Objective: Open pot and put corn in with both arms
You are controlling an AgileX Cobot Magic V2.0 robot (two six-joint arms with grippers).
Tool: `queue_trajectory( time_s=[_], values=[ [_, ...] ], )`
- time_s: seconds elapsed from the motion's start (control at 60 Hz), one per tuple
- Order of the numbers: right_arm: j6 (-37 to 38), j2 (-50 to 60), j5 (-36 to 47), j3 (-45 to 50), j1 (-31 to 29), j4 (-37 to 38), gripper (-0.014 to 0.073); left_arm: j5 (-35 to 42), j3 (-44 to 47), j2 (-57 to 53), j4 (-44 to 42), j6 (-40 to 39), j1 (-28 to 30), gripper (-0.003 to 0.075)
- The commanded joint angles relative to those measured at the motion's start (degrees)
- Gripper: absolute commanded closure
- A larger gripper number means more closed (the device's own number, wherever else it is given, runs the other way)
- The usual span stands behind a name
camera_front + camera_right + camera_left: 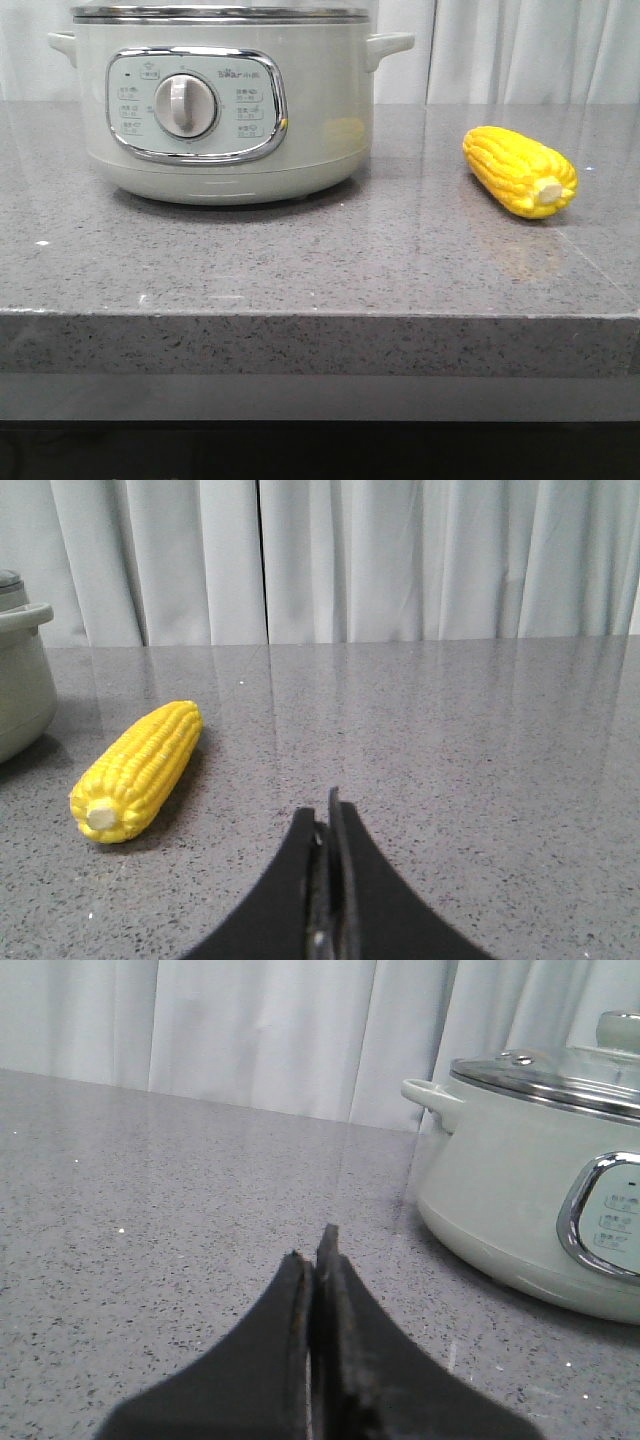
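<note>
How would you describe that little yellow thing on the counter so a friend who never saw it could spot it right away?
Start at the big pale green pot with the round dial, standing on the speckled grey counter. To its right, apart from it, lies the corn, a short cob on its side with its pale stub end toward the counter's front edge. It is the only bright yellow thing there, and far smaller than the pot.

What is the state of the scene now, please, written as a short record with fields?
pot: the pot stands on the counter, on the robot's left side
lid: the lid is on the pot, closed
corn: the corn lies on its side on the counter, right of the pot and apart from it, stub end toward the camera
left gripper: the left gripper has jaws closed, holds nothing
right gripper: the right gripper has jaws closed, holds nothing
task progress: not begun
</note>
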State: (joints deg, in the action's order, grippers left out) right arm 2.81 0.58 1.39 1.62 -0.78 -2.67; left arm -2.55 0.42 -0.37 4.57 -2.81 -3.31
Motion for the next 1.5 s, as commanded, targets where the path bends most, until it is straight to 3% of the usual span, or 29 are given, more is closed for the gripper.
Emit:
queue_trajectory(
  time_s=[0.0,0.416,0.866,1.016,1.266,1.482],
  values=[
    [-0.3,1.2,4.4,-0.7,-0.3,0.6,0.0713,4.7,0.7,-0.8,0.2,-0.2,0.1,0.0741],
    [-0.3,1.2,4.4,-0.7,-0.3,0.6,0.0713,4.7,0.7,-0.8,0.2,-0.2,0.1,0.0741],
    [-0.3,1.2,6.4,-1.6,-0.3,0.6,0.0713,10.5,-0.2,-0.8,0.1,-0.2,0.1,0.0741],
    [-0.3,1.2,0.7,-7.6,-0.3,0.6,0.0713,8.1,-6.4,-0.5,0.2,-0.3,0.1,0.0741],
    [-0.3,-5.7,-16.3,-25.8,-0.3,0.6,0.0713,-4.9,-24.9,6.9,0.2,-0.3,0.1,0.0741],
    [-0.3,-16.0,-25.8,-39.5,-0.3,0.6,0.0713,-16.1,-38.8,17.6,0.2,-0.2,0.1,0.0741]
  ],
)
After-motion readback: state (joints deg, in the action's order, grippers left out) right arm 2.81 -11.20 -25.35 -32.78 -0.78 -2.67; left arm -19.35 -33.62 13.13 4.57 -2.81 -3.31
